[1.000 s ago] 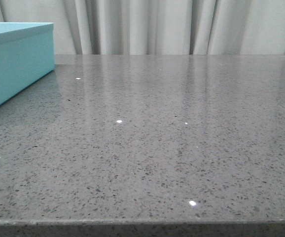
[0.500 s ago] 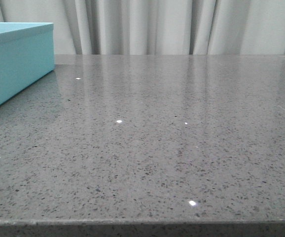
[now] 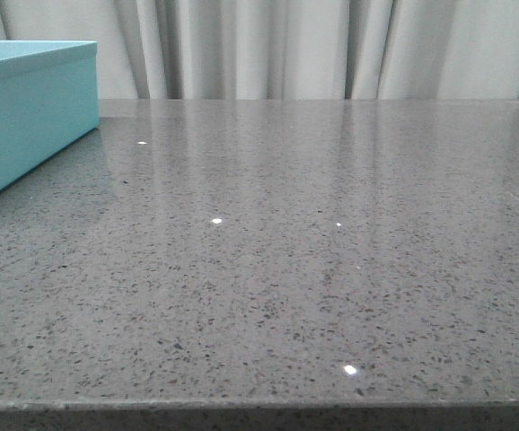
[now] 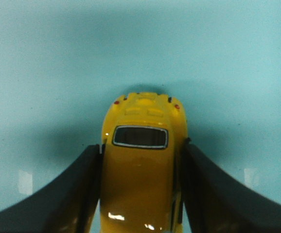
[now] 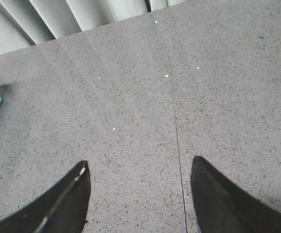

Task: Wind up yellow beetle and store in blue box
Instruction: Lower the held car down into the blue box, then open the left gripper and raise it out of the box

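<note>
The left gripper pinches the yellow beetle by its flanks over the blue box, a dark sliver newly showing at the front view's left edge, suggesting storing is near; the right gripper hangs spread

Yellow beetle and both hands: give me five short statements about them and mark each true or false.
1. The left hand is shut on the yellow beetle. True.
2. The right hand grips the beetle. False: it is open and holds nothing, above the grey table.
3. A turquoise surface fills the left wrist view behind the beetle. True.
4. The blue box stands at the right of the front view. False: it is at the left edge.
5. The beetle shows in the front view. False: only box, table and curtain show there.
</note>
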